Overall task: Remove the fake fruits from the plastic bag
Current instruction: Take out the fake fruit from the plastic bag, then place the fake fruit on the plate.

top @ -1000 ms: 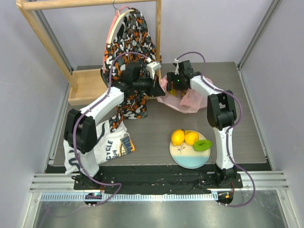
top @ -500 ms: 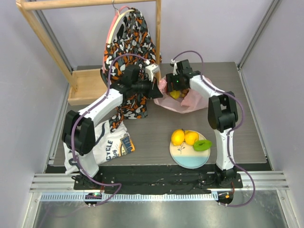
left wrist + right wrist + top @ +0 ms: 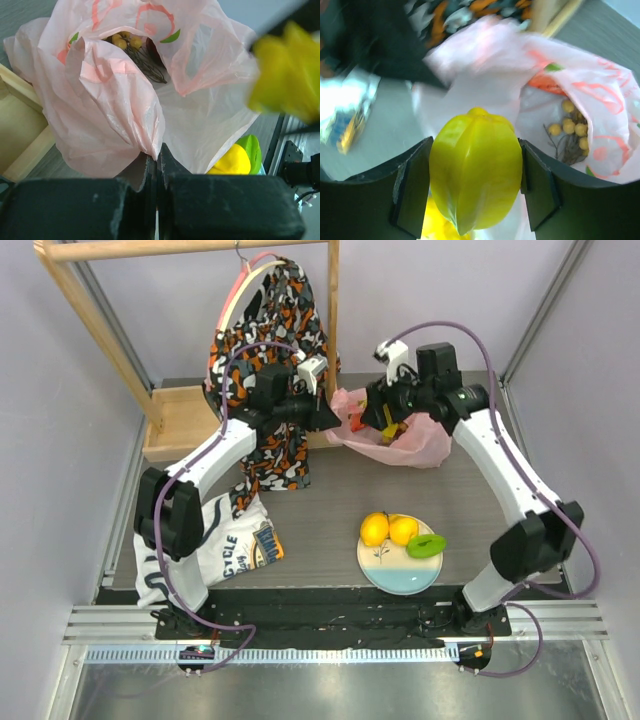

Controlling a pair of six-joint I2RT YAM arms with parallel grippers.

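My left gripper (image 3: 333, 418) is shut on a pinched edge of the pink plastic bag (image 3: 405, 447), holding its mouth up; in the left wrist view the film (image 3: 115, 115) bunches between the fingertips of the left gripper (image 3: 156, 156). My right gripper (image 3: 386, 420) hangs over the bag's mouth, shut on a ribbed yellow fruit (image 3: 476, 172). A brownish grape bunch (image 3: 572, 127) lies inside the bag. Two yellow lemons (image 3: 375, 529) (image 3: 403, 530) and a green piece (image 3: 426, 546) rest on the plate (image 3: 400, 582).
A wooden hanger rack (image 3: 90, 310) with an orange-black-white garment (image 3: 270, 330) stands at the back left, directly behind the left arm. Its wooden base (image 3: 180, 425) lies beside the bag. A white printed T-shirt (image 3: 215, 550) lies at the near left.
The right gripper has risen out of the bag with the yellow fruit between its fingers, and the arm has swung out to the right. The left gripper kept its hold on the bag.
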